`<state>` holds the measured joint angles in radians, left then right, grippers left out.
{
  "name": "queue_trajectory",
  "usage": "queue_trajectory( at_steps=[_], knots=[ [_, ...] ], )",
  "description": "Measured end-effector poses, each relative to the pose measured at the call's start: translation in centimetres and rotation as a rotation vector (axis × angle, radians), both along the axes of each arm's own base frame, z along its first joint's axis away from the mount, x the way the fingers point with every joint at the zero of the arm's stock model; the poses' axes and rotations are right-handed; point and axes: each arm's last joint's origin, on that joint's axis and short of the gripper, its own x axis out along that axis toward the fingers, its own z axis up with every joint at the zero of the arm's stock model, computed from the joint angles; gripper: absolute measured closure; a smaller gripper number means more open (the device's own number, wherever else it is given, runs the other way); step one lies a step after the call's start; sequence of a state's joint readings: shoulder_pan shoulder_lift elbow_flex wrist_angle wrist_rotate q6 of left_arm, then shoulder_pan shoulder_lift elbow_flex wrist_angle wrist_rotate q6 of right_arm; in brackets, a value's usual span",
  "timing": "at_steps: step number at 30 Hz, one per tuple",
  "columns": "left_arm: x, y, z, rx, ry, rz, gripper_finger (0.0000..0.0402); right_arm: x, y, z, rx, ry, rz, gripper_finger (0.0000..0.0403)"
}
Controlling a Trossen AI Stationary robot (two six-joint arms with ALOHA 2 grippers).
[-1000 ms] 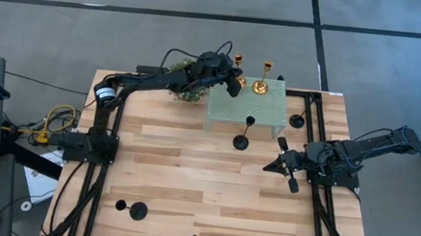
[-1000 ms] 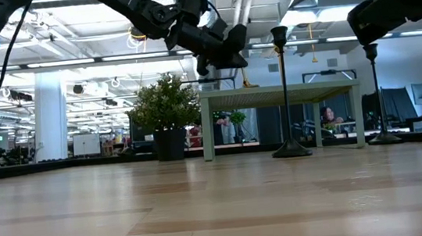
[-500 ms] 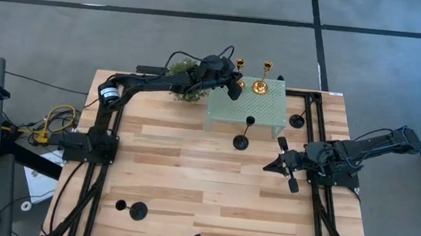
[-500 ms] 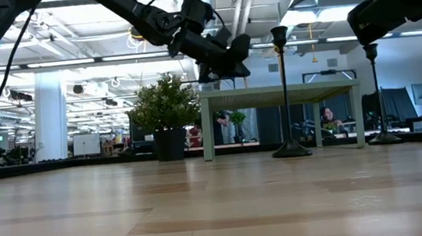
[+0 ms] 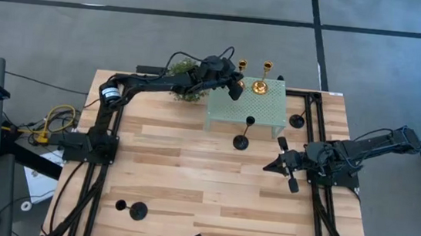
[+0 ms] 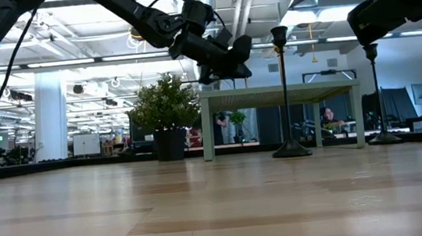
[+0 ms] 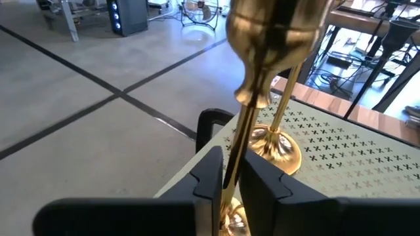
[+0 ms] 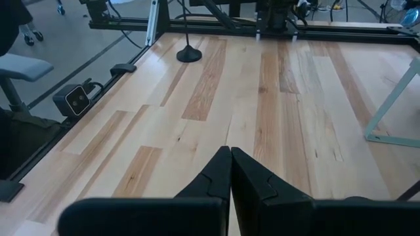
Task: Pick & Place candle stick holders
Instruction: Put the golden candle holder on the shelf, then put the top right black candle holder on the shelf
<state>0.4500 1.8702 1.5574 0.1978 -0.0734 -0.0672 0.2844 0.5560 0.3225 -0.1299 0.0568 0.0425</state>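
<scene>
My left gripper (image 5: 233, 88) is over the far left corner of the mint-green perforated stand (image 5: 246, 110), slightly open around a shiny gold candle stick holder (image 5: 240, 62). A second gold holder (image 5: 262, 83) stands on its base on the stand. One black holder (image 5: 243, 137) stands on its disc base in front of the stand, one (image 5: 297, 119) to the stand's right, and one (image 5: 137, 210) near the front left. My right gripper (image 5: 278, 167) is shut and empty, raised at the table's right. My left gripper has the gold holder's thin stem (image 7: 239, 141) between its two fingers, below the cup (image 7: 275, 26) and above the base (image 7: 230, 219). The fingers come from the table's left, slanting down, and lie across the stem. The holder is near upright; whether its base rests on the stand I cannot tell.
A leafy green plant ball (image 5: 186, 85) sits just left of the stand, under my left arm. The metal frame rails run along both table sides. Bare wood lies in the table's middle and front.
My left gripper has moved slightly down with the gold holder, opening slightly around it.
</scene>
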Motion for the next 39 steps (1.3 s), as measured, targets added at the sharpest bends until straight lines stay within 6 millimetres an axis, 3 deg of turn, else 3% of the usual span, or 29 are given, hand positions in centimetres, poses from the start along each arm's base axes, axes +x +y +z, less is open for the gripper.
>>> queue_trajectory(
  at_steps=[12, 26, 34, 39],
  knots=[
    [0.2, -0.4, 0.0, 0.004, -0.003, 0.016, 0.0302, 0.0, 0.0, 0.0, 0.000, 0.002, 0.000, 0.0403],
    [0.5, -1.3, 0.1, 0.008, -0.003, -0.005, 0.0203, 0.0, 0.0, -0.1, 0.002, 0.008, 0.002, 0.0403],
    [0.7, -1.9, 0.0, 0.045, 0.041, -0.025, 0.0186, -0.1, 0.0, -0.1, 0.000, 0.015, 0.002, 0.0403],
    [-0.5, -2.3, 0.7, 0.027, 0.105, -0.011, 0.0187, -0.1, 0.0, -0.2, -0.001, 0.018, 0.002, 0.0403]
  ],
)
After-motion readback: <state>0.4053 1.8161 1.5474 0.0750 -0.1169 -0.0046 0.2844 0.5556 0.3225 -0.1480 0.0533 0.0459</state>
